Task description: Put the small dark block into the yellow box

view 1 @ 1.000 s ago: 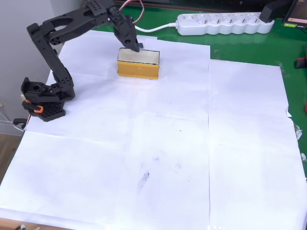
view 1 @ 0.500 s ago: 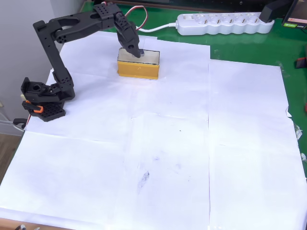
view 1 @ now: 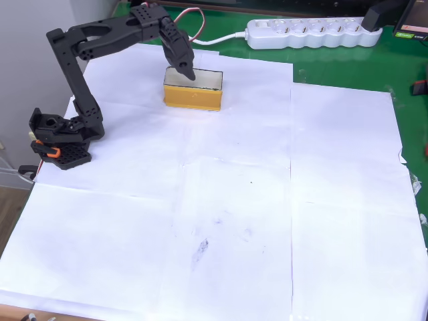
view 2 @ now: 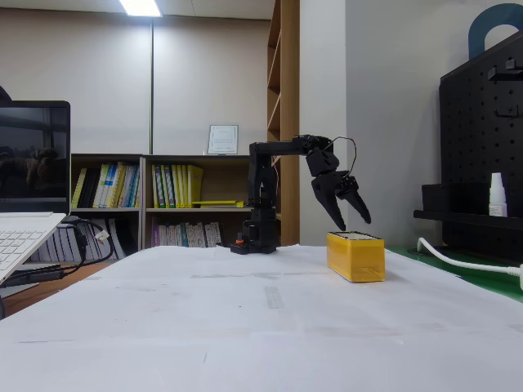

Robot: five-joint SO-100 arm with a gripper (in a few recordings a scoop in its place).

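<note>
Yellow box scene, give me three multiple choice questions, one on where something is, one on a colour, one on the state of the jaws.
1. Where is the gripper?
A. just above the yellow box
B. down on the paper, far from the box
C. over the power strip

2. What colour is the table around the white paper?
A. red
B. green
C. blue

3. How do the jaws stand?
A. spread apart
B. pressed together
C. clamped on the box wall

Answers: 1 A, the fixed view shows the tips just over the box's rim. 2 B, green shows beside the paper in the overhead view. 3 A, the fixed view shows a gap between them.
</note>
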